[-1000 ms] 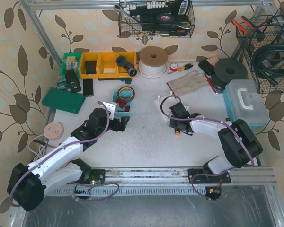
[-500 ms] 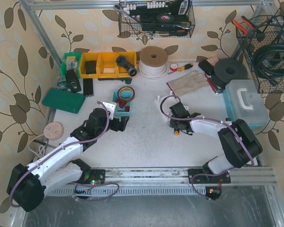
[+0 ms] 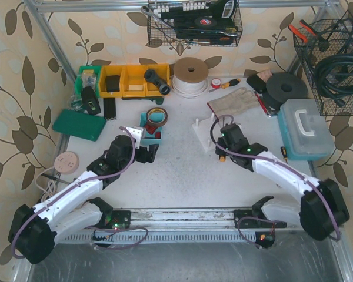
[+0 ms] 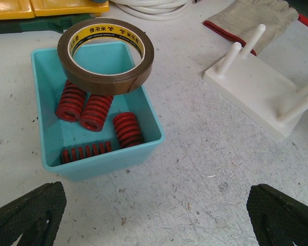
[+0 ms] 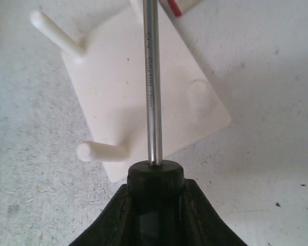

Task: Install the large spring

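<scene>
Several red springs [image 4: 96,111] lie in a teal bin [image 4: 149,110], with a brown tape roll [image 4: 107,54] resting on its far rim; the bin also shows in the top view [image 3: 146,120]. My left gripper [image 4: 154,225] is open and empty, well above bare table just in front of the bin. A white peg board [image 4: 256,92] with several upright pegs stands to the right. My right gripper [image 5: 155,192] is shut on a screwdriver [image 5: 152,77], whose metal shaft points out over the peg board [image 5: 138,92]. In the top view the right gripper [image 3: 228,141] is just right of the board [image 3: 203,127].
A work glove [image 3: 234,101], a white cable coil [image 3: 190,75] and yellow bins [image 3: 129,81] line the back. A clear plastic box [image 3: 305,128] stands at the right, a green case [image 3: 79,124] at the left. A wooden disc [image 3: 65,161] lies near the left edge.
My right arm has swung out to the right and its gripper has risen, beside the peg board. The left arm has barely moved.
</scene>
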Controlling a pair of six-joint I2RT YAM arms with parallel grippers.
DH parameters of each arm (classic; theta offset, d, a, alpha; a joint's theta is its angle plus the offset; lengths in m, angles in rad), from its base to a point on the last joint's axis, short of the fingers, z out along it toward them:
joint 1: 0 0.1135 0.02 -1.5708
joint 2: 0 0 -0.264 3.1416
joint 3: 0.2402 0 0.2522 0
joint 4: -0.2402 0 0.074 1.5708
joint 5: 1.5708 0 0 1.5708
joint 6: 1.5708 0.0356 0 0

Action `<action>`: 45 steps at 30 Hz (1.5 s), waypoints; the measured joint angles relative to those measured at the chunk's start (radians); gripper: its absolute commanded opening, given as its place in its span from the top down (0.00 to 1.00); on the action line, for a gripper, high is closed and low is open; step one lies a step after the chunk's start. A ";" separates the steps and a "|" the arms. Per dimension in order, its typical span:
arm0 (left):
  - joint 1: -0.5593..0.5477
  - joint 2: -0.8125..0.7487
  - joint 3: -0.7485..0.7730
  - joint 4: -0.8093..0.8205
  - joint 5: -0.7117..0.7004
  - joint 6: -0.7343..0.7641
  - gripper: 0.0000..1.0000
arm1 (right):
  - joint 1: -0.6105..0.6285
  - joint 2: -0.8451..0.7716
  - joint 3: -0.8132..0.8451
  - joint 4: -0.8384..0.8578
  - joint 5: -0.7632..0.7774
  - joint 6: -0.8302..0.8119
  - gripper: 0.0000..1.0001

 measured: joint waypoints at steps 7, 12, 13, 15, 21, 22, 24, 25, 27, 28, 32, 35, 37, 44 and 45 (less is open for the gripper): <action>0.000 0.000 0.000 0.000 -0.007 0.000 0.02 | -0.008 -0.182 0.000 -0.088 0.083 -0.052 1.00; 0.000 0.000 0.000 0.000 -0.007 0.000 0.03 | -0.119 -0.166 0.000 -0.116 0.126 -0.117 1.00; 0.000 0.000 0.000 0.000 -0.007 0.000 0.02 | -0.147 -0.152 0.000 -0.116 0.132 -0.130 1.00; 0.000 0.000 0.000 0.000 -0.007 0.000 0.02 | -0.208 -0.113 0.000 -0.114 0.135 -0.161 1.00; 0.000 0.000 -0.001 0.000 -0.007 0.000 0.03 | -0.298 0.105 0.095 -0.134 0.195 -0.252 1.00; 0.000 0.000 -0.001 0.000 -0.007 0.000 0.03 | -0.300 0.150 0.130 -0.145 0.211 -0.266 1.00; 0.000 0.000 -0.001 0.000 -0.008 0.000 0.03 | -0.302 0.251 0.223 -0.172 0.248 -0.295 1.00; 0.000 0.000 -0.002 0.000 -0.008 0.000 0.03 | -0.302 0.300 0.272 -0.187 0.264 -0.309 1.00; 0.000 -0.001 -0.005 0.002 -0.009 0.000 0.03 | -0.303 0.402 0.375 -0.209 0.297 -0.338 1.00; 0.000 -0.002 -0.008 0.002 -0.009 0.000 0.03 | -0.303 0.451 0.422 -0.218 0.313 -0.353 1.00; 0.000 -0.005 -0.017 0.000 -0.009 0.000 0.03 | -0.310 0.600 0.541 -0.242 0.359 -0.411 0.94; 0.000 -0.008 -0.017 0.000 -0.009 0.000 0.03 | -0.336 0.657 0.571 -0.251 0.362 -0.446 0.90; 0.000 -0.011 -0.017 0.000 -0.009 0.000 0.03 | -0.362 0.677 0.579 -0.253 0.356 -0.469 0.89; 0.000 -0.020 -0.017 0.000 -0.008 0.000 0.03 | -0.418 0.732 0.629 -0.255 0.328 -0.517 0.82; 0.000 -0.020 -0.017 0.000 -0.008 0.000 0.03 | -0.421 0.739 0.636 -0.254 0.327 -0.520 0.82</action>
